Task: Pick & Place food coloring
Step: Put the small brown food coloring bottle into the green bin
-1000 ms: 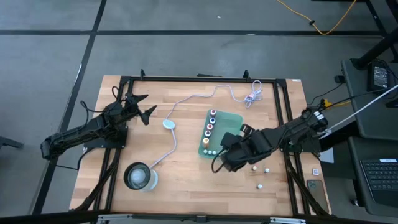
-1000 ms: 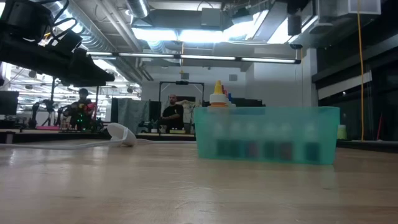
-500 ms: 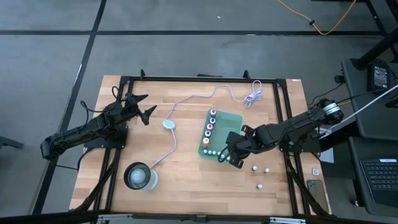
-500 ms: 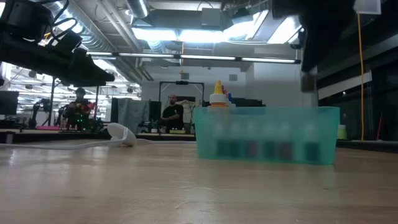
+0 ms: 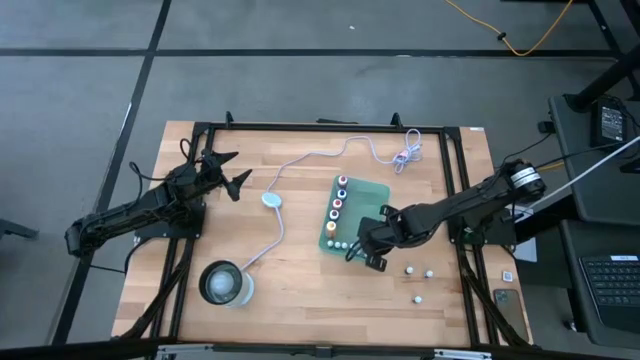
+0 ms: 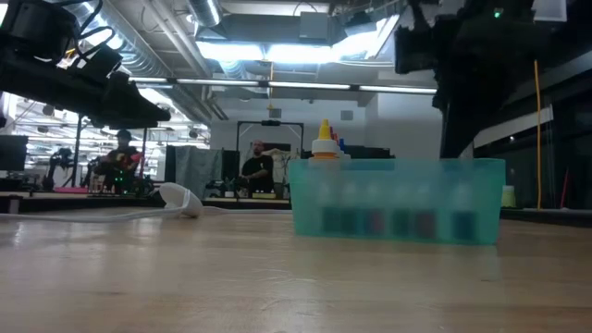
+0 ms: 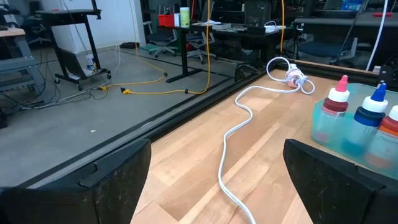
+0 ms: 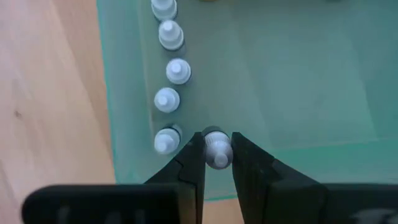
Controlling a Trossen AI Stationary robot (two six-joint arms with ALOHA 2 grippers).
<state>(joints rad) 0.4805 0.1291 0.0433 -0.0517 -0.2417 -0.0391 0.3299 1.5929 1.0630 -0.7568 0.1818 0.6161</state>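
Observation:
A green tray holds a row of food coloring bottles with coloured caps and a row with white caps. My right gripper points steeply down over the tray's near end, shut on one white-capped food coloring bottle at the end of the white row. Three loose white bottles lie on the table to the right. At the table's far left my left gripper waits open, holding nothing. In the low view the tray stands right of centre, with my right arm above it. My right gripper pinches the bottle just below its white cap between its two fingers. The fingers come from above, pointing steeply down. The bottle stands upright over the tray's near end; whether its base touches the tray floor is hidden.
A pale-blue puck sits on a white cable that runs from a coil at the far edge to a round glass container near the front left. The puck and part of the cable lie between tray and left arm.
My right gripper has come down toward the tray's near end, tipping steeper, still shut on the bottle. In the low view its arm has dropped into sight above the tray.

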